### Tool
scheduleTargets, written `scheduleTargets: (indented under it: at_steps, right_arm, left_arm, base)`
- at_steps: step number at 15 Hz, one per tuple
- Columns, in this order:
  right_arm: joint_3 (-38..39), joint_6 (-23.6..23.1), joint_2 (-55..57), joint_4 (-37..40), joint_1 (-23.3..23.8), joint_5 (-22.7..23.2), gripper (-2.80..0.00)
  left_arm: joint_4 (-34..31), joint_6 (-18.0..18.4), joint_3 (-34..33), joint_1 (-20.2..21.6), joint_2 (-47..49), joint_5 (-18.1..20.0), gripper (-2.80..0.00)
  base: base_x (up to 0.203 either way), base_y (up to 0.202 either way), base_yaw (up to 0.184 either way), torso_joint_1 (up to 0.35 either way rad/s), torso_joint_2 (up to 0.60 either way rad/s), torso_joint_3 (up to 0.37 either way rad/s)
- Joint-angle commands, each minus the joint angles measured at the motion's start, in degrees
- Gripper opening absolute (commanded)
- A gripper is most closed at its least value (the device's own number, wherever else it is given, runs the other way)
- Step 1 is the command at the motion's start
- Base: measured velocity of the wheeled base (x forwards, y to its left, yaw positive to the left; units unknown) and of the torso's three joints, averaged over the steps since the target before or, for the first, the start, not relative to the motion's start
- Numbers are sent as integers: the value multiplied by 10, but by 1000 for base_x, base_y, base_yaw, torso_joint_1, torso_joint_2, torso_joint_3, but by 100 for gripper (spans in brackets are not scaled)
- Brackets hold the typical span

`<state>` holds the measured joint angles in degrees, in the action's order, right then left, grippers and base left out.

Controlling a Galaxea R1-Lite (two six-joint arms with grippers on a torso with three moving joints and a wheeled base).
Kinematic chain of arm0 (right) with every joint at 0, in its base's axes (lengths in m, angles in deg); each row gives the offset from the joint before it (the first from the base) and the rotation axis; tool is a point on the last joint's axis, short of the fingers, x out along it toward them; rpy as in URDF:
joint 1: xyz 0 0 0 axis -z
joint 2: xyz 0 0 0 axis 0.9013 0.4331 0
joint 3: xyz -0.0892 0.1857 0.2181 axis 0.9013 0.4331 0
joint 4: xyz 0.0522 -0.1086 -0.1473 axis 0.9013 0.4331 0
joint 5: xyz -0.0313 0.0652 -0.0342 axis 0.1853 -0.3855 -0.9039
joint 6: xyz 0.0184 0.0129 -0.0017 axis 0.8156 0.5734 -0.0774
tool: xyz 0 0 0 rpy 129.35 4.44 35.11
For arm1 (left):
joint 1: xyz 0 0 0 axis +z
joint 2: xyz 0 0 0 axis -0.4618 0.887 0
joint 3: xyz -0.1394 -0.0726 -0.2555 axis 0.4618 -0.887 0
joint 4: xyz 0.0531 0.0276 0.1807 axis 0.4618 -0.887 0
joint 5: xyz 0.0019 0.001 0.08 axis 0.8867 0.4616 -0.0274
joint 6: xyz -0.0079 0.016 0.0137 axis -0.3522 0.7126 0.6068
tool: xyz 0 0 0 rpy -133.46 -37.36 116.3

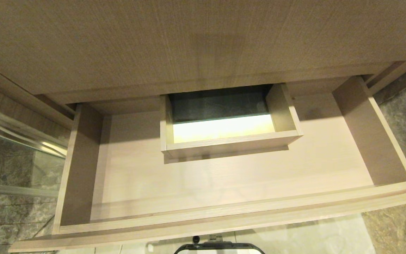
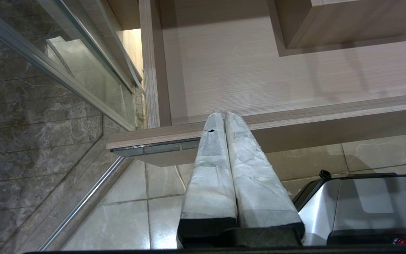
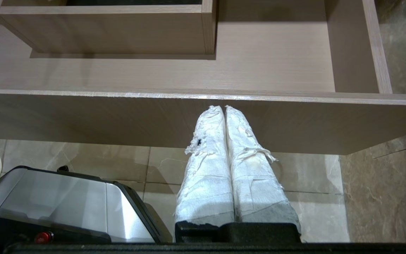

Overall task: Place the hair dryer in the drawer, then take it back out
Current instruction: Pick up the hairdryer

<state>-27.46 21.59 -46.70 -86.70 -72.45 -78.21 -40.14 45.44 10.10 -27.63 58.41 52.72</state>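
Observation:
The light-wood drawer (image 1: 206,217) stands pulled out below the cabinet, and its floor is bare. A boxed cutout (image 1: 231,144) sits at its rear centre. The hair dryer is out of view. Neither arm shows in the head view. Seen from the left wrist, my left gripper (image 2: 223,113) is shut and empty, low in front of the drawer (image 2: 294,121) near its left end. The right wrist view has my right gripper (image 3: 223,107) shut and empty too, in front of the drawer's front panel (image 3: 83,116).
A taller wood panel (image 1: 189,42) rises above the drawer. A glass partition with a metal frame (image 1: 16,141) stands at the left, and dark marble (image 1: 404,116) at the right. My base's silver top (image 2: 361,204) (image 3: 65,204) sits on pale floor tiles (image 1: 312,233) under the drawer front.

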Motion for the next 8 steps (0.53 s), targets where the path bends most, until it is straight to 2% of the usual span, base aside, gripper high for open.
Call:
scheduleTargets:
  at_steps: [1,8]
  right_arm:
    - [23,0,-22,0,-1,0,-280]
    - [23,0,-22,0,-1,1,-280]
  left_arm:
    - [0,0,-1,0,0,0,-280]
    - [0,0,0,0,0,0,-280]
  base:
    - [0,0,0,0,0,0]
    - [0,0,0,0,0,0]
